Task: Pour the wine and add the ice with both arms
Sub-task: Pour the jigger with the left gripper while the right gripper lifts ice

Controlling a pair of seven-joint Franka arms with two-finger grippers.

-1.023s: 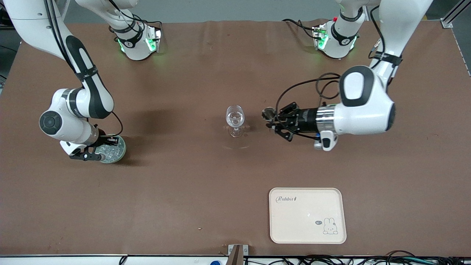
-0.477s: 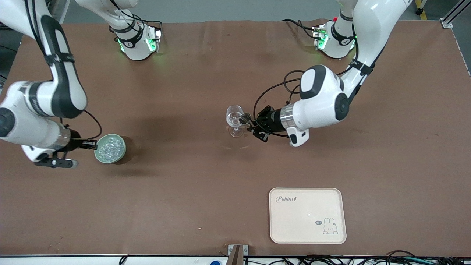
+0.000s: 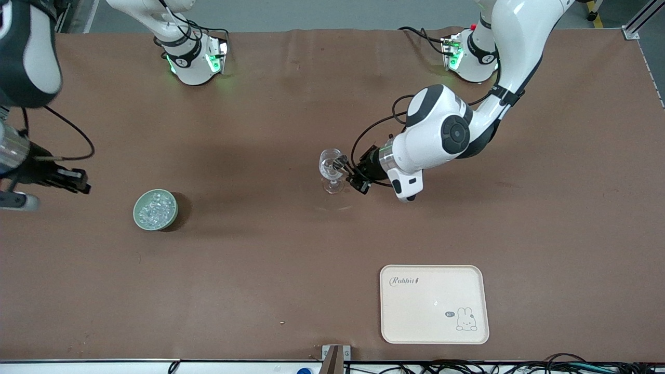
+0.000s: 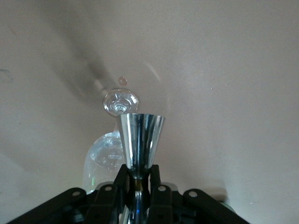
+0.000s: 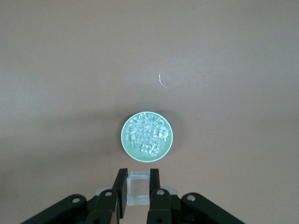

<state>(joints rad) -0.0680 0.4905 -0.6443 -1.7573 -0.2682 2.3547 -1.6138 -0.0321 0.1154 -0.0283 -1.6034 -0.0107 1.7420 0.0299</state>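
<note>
A clear wine glass (image 3: 331,170) stands mid-table. My left gripper (image 3: 349,174) is beside its bowl, shut on the waist of a shiny metal jigger (image 3: 340,165). In the left wrist view the jigger (image 4: 140,140) slants down from my left gripper (image 4: 138,173), with its mouth over the glass (image 4: 106,158). A green bowl (image 3: 155,209) holds the ice (image 3: 154,206), several small clear lumps. My right gripper (image 3: 74,180) is raised over the table beside the bowl, toward the right arm's end. In the right wrist view my right gripper (image 5: 138,181) is shut on one clear ice cube (image 5: 138,188), above the bowl (image 5: 124,138).
A cream tray (image 3: 434,332) with a rabbit print lies near the front edge toward the left arm's end. The two green-lit arm bases (image 3: 193,61) stand along the back edge. The brown table cover (image 3: 249,270) is bare around the bowl and glass.
My right gripper has risen off the ice bowl and drawn away toward the right arm's end of the table. My left gripper has brought the jigger in against the wine glass.
</note>
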